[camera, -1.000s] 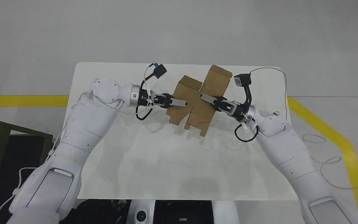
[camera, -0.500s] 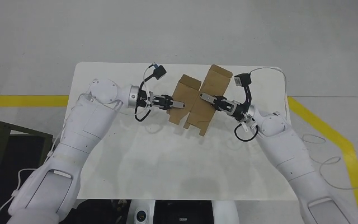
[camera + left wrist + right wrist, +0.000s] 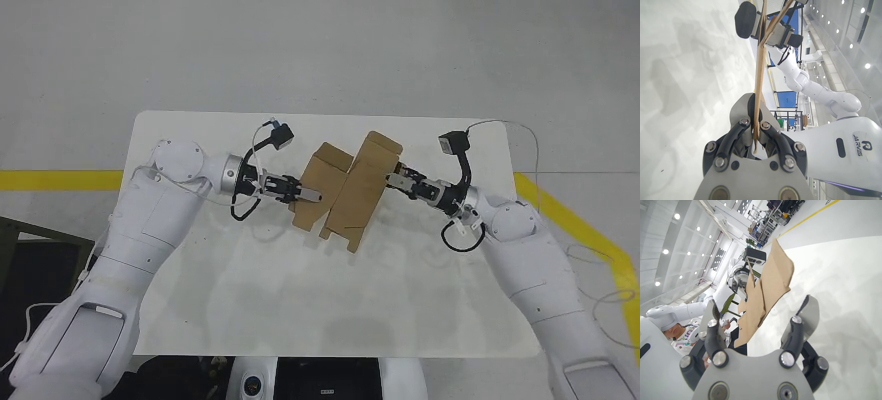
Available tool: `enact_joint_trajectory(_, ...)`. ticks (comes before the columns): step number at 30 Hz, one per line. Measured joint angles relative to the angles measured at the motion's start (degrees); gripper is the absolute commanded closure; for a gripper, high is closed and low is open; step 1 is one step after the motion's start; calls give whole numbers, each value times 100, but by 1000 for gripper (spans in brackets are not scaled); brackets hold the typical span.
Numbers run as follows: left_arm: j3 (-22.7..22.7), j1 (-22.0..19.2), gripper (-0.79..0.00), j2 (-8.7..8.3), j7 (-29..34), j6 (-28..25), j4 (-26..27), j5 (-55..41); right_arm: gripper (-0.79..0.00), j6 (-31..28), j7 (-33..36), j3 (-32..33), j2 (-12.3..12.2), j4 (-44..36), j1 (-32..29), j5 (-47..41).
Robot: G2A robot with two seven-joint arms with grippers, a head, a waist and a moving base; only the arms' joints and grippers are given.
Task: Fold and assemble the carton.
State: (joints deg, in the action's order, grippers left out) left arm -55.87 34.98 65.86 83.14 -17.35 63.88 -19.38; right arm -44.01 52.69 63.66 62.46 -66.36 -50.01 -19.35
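Note:
A flattened brown carton [image 3: 345,190] hangs above the middle of the white table [image 3: 220,300], its flaps spread. My left gripper [image 3: 309,193] is shut on the carton's left edge; in the left wrist view its fingertips [image 3: 756,121] pinch the cardboard, and the carton [image 3: 760,75] runs away edge-on. My right gripper [image 3: 393,180] stands open just right of the carton. In the right wrist view its fingers [image 3: 712,313] sit wide on either side of the carton's [image 3: 770,279] near corner, with gaps to the cardboard. The left gripper [image 3: 738,285] shows behind the carton.
The table's front half and both far corners are bare. A yellow floor line [image 3: 60,180] runs past both table sides. A dark object [image 3: 30,270] stands on the floor at the left. Thin cables [image 3: 590,290] lie on the floor at the right.
My right gripper has let go of the carton, opened and drawn back to the right. The carton, still in my left gripper, has swung slightly left and lower.

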Motion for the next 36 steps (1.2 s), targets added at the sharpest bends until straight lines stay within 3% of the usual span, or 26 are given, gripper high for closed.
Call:
enact_joint_trajectory(9, 252, -2, 0, -6, 492, 148, 52, -154, -785, 139, 873, 14, -69, 71, -45, -305)
enact_joint_trajectory(10, 327, -18, 0, -12, 489, 158, 71, -171, -702, 171, 933, -22, -67, 70, -24, -340)
enact_joint_trajectory(12, 440, -52, 0, -28, 486, 172, 81, -210, -622, 232, 994, -95, -63, 37, 1, -377)
enact_joint_trajectory(14, 569, -105, 0, -50, 485, 179, 75, -270, -437, 293, 1051, -182, -66, -5, 23, -409)
enact_joint_trajectory(17, 744, -186, 0, -86, 485, 169, 41, -376, -326, 350, 1108, -296, -81, -48, 47, -466)
enact_joint_trajectory(20, 902, -268, 0, -122, 485, 141, -10, -480, -142, 368, 1126, -379, -108, -56, 67, -512)
enact_joint_trajectory(23, 1036, -337, 0, -160, 485, 110, -67, -583, -22, 365, 1124, -445, -140, -57, 82, -569)
enact_joint_trajectory(35, 1350, -501, 0, -316, 485, 107, -113, -875, 0, 251, 1010, -679, -243, 5, 147, -875)
enact_joint_trajectory(36, 1358, -508, -283, -327, 485, 107, -116, -895, 0, 234, 992, -693, -247, 17, 153, -894)
